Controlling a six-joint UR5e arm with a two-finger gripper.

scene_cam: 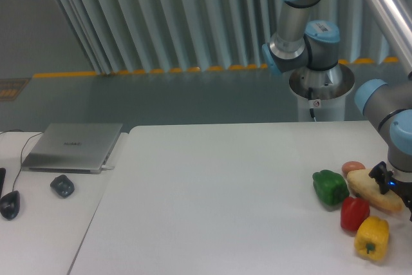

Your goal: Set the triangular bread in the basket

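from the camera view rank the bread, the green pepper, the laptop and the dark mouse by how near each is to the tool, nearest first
1. Tan triangular bread wedge, right at the tool.
2. Glossy green bell pepper, just to its left in the picture.
3. Closed silver laptop, far across on the side table.
4. Dark computer mouse, at the picture's left edge.

tool (391, 183) half cut by right edge, jaws unclear
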